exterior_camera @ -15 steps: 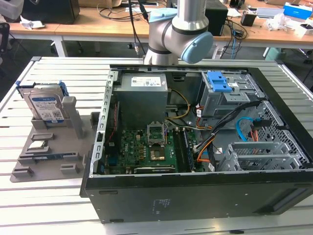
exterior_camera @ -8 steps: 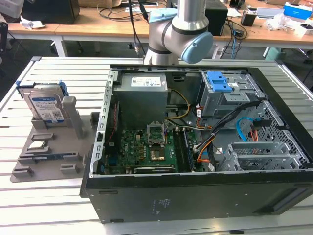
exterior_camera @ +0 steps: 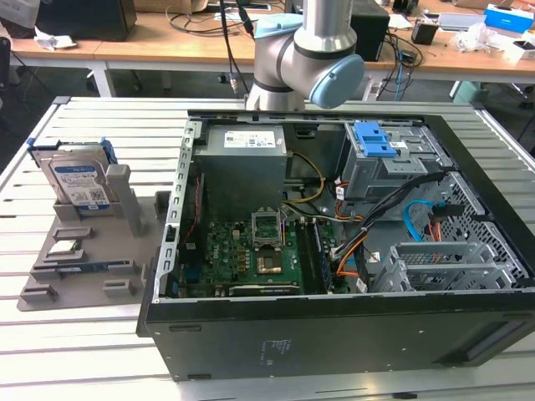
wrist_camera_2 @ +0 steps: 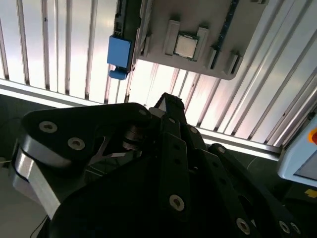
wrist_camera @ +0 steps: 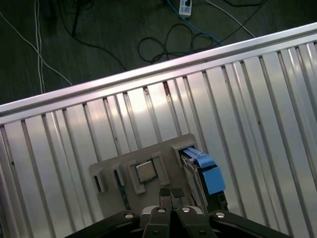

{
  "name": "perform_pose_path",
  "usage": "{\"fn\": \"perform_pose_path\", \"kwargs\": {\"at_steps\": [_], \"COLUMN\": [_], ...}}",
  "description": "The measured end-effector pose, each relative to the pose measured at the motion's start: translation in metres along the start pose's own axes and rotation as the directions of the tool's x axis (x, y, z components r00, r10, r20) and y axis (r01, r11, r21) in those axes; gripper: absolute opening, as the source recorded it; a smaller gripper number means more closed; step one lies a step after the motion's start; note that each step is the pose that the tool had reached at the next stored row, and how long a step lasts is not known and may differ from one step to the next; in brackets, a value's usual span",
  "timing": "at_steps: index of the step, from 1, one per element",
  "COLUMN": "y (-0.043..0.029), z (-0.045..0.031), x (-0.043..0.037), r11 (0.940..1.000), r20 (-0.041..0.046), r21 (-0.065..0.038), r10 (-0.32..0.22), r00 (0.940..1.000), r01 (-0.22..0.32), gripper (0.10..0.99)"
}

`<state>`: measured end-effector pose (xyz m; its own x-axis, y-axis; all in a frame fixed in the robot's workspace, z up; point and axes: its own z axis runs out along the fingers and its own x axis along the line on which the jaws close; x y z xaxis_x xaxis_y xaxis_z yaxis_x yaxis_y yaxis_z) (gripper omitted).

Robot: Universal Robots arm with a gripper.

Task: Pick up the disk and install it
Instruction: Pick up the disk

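While the gripper (wrist_camera: 172,193) hangs above the slatted table (wrist_camera: 257,114), its two fingertips are pressed together with nothing between them, as the first wrist view shows. Beneath them sits a grey fixture (wrist_camera: 110,174), and the disk (wrist_camera: 192,168) stands in it on edge, clipped in its blue bracket (wrist_camera: 209,174). The disk is near the fingertips on that line of sight but apart from them and lower down, with no contact. A small square chip (wrist_camera: 146,172) rests flat in a pocket of the same fixture, just beside the disk. The clenched fingertips sit over the fixture's edge, roughly between the two.

In the exterior view the fixture lies at about nine o'clock from the open computer case (exterior_camera: 334,251), well apart from the case's drive bays. There the disk stands upright at the fixture's twelve o'clock end, its white-and-blue label facing the camera, with the chip at about six o'clock from it. The arm (exterior_camera: 305,50) rises at twelve o'clock behind the case and leaves the picture there.

The second wrist view looks past the dark gripper body to the bracket and chip on the fixture beyond.
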<state>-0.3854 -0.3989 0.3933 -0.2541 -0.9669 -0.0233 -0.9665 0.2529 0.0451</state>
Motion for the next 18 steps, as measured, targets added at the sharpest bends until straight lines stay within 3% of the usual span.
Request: {"fn": "perform_pose_path", "kwargs": {"at_steps": [6,18], "y": [0.0,0.0], "z": [0.0,0.0], "x": [0.0,0.0], "r11": [0.9986,0.9892], "r20": [-0.0024,-0.0064], "r21": [-0.001,-0.004], "r10": [-0.053,-0.147], "r00": [0.9986,0.9892], "r01": [0.053,0.147], "gripper": [0.106,0.106]}}
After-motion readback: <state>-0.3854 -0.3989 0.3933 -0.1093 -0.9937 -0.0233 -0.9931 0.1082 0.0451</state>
